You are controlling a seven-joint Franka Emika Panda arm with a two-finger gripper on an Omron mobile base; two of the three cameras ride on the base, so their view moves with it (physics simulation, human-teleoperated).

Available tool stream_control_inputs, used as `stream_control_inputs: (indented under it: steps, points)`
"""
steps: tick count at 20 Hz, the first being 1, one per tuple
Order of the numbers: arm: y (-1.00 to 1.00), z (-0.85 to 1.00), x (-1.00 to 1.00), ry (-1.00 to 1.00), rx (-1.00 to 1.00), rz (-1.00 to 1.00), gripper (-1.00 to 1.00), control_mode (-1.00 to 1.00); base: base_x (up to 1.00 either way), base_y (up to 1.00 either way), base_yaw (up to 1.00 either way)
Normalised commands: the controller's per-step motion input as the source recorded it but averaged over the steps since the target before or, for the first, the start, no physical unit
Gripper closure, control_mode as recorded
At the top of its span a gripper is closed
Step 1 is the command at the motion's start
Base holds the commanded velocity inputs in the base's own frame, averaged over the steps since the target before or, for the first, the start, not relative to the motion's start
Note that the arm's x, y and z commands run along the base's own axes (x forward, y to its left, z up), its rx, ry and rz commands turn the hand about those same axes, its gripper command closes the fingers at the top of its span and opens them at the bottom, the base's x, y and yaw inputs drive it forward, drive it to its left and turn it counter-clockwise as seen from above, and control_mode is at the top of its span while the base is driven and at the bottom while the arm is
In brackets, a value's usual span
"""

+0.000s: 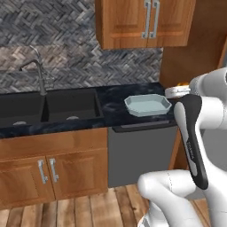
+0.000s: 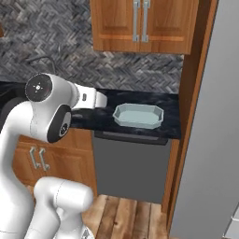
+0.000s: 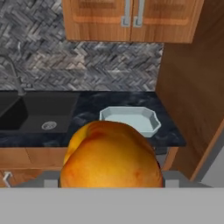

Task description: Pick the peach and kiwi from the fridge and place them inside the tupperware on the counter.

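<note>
You have the peach (image 3: 111,155) pinched in the gripper (image 3: 111,183), held up in the air on the near side of the table (image 3: 87,109). The tupperware (image 3: 131,119) sits empty near the table's right end. No readable writing anywhere.

An orange-red peach (image 3: 111,155) with yellow patches fills the lower centre. Behind it, a pale blue-grey tupperware (image 3: 151,122) sits on the black marbled counter (image 3: 87,109).

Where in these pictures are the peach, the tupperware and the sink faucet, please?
peach (image 3: 111,155), hand view, middle of its orange skin.
tupperware (image 1: 147,105), left base view, its pale inner floor.
faucet (image 1: 41,75), left base view, its upright neck.
</note>
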Motion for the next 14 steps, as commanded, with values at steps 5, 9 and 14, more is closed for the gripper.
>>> stream_control_inputs:
  steps: [5, 9, 14]
  points:
    - [0.00, 0.00, 0.00, 0.00, 0.00, 0.00, 1.00, 1.00, 0.72, 0.00, 0.00]
    - [0.00, 0.00, 0.00, 0.00, 0.00, 0.00, 1.00, 1.00, 0.97, 0.00, 0.00]
    - [0.00, 0.00, 0.00, 0.00, 0.00, 0.00, 1.00, 1.00, 0.92, 0.00, 0.00]
